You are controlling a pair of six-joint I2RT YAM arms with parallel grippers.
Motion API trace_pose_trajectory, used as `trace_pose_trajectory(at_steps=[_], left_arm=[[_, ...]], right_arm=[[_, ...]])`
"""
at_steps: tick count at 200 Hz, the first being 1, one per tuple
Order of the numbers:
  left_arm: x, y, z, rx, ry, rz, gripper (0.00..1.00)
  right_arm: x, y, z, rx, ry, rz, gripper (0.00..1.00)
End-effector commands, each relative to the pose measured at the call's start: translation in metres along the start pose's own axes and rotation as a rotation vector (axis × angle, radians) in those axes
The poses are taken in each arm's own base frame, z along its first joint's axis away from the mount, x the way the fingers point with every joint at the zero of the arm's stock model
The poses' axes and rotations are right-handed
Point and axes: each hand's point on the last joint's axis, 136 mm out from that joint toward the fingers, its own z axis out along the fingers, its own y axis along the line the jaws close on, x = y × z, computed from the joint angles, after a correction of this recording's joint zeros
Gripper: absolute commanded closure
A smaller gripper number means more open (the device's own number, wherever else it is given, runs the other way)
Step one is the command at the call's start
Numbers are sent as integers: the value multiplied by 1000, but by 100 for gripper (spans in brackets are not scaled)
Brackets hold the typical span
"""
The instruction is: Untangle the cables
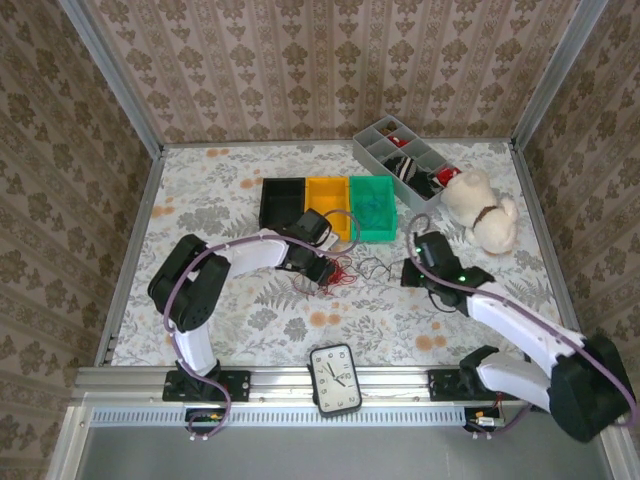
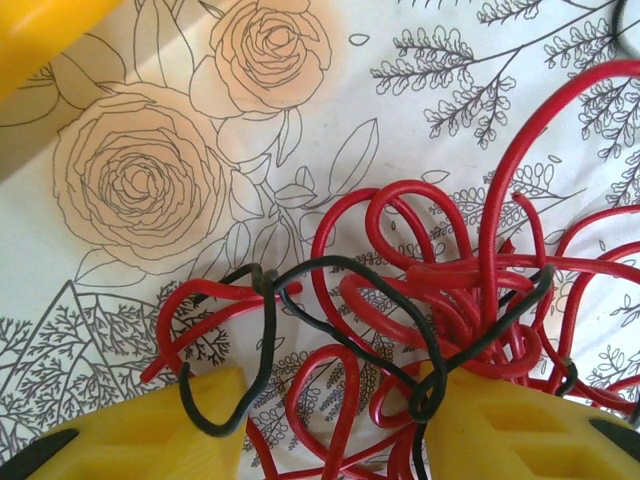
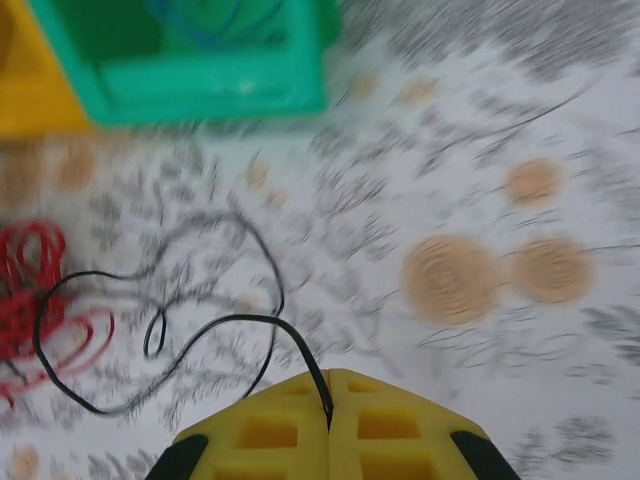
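Right jaws tight on black cable [image 3: 240,318], leftward.

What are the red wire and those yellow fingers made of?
The red wire looks like bendy metal inside a shiny plastic coat: it glints and bends in tight curls. The left arm's yellow fingers look like dull hard plastic with moulded hollows, though that's a guess.

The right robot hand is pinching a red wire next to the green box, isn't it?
Not quite. The right gripper is pinching a black wire, not a red one. The right wrist view shows it coming out from between the shut fingers. The green box is indeed close by.
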Motion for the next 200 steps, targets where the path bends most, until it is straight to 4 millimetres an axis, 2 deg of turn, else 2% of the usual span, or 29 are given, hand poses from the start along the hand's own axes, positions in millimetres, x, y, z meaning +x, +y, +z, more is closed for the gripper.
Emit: trace_pose_trajectory(at_steps=[1,20,30,50,63,67,88,119,149,173,200], left_arm=[[9,-4,9,11,52,30,51],[10,-5,11,9,56,30,51],[11,-5,11,7,56,31,51],[11,-4,10,0,52,31,51],[10,-4,10,-2,50,32,51],[11,-4,10,-1,51,32,51],[10,-5,11,0,51,34,52],[9,-5,12,1,51,39,52],[10,-6,12,1,51,42,52],[10,-6,12,-2,51,46,51],[11,-6,11,-5,53,47,52]], right_arm=[[-4,30,13,-87,28,-80,99],[-5,38,26,-108,43,-69,97],[-8,41,32,-103,45,-62,89],[-16,45,39,-97,42,-44,67],[-23,51,40,-115,28,-36,60],[-19,51,46,-112,49,-35,58],[-20,61,52,-146,73,-22,51],[-11,67,65,-154,146,-8,48],[-4,62,77,-110,190,3,48],[-2,58,79,-79,207,-11,48],[9,53,77,-52,239,-53,48]])
